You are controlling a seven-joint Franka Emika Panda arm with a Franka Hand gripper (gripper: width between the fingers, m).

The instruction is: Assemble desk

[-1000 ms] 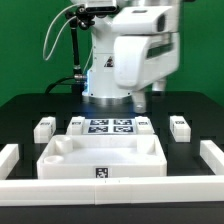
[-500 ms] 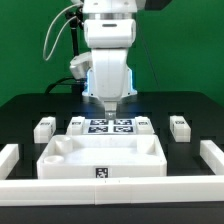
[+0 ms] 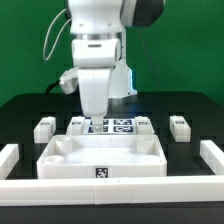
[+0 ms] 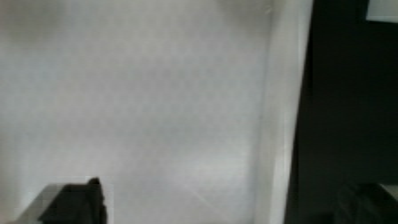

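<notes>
Arm (image 3: 100, 60) has swung across; gripper (image 3: 96, 119), jaws apart, hovers over desk top's back rim

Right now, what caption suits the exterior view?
A white robot arm hangs down over the desk top's back rim, among four loose block legs.

1. No words, brand names or numbers can be read in either view.
2. Black-and-white square tags, coded patterns only, mark the desk top (image 3: 60, 166) front rim, the marker board (image 3: 121, 126) and the block legs (image 3: 44, 127).
</notes>
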